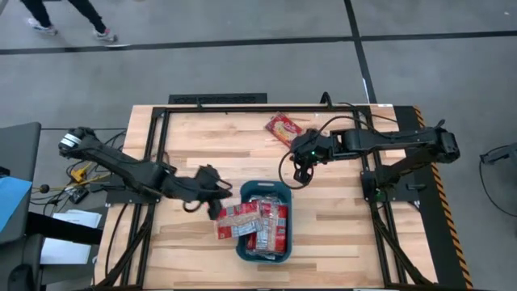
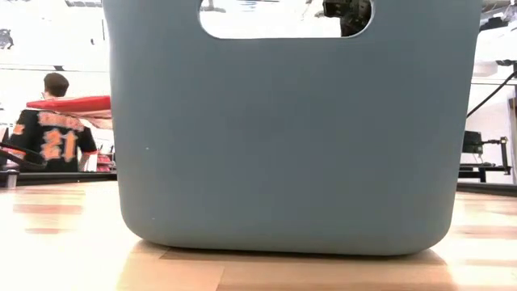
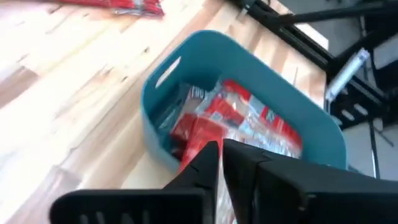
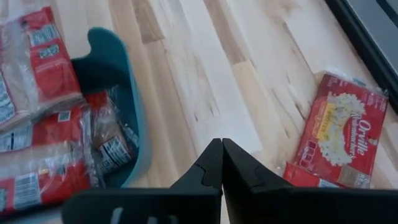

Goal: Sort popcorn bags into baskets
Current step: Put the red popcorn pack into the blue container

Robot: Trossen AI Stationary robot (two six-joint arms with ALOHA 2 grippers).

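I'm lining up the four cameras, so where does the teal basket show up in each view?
High view: teal basket at bottom centre, beside the left tool.
Low view: its grey-blue wall fills most of the picture.
Left wrist view: centre, rim around red popcorn bags.
Right wrist view: left edge, rim.
Shared landmark: the basket's handle slot, also in the left wrist view.

The basket (image 1: 264, 192) is teal-blue, grey-blue from table height. The popcorn bags (image 1: 257, 224) piled in it are mostly red, with clear wrap, white label panels and black barcodes. The lone bag (image 4: 339, 130) lying apart is red with a yellowish popcorn picture and white lettering. The surface (image 1: 226, 145) is pale wood in light and tan strips. Both arms' fingers (image 4: 214, 163) are black. A person (image 2: 50, 129) behind wears a black shirt with orange lettering.
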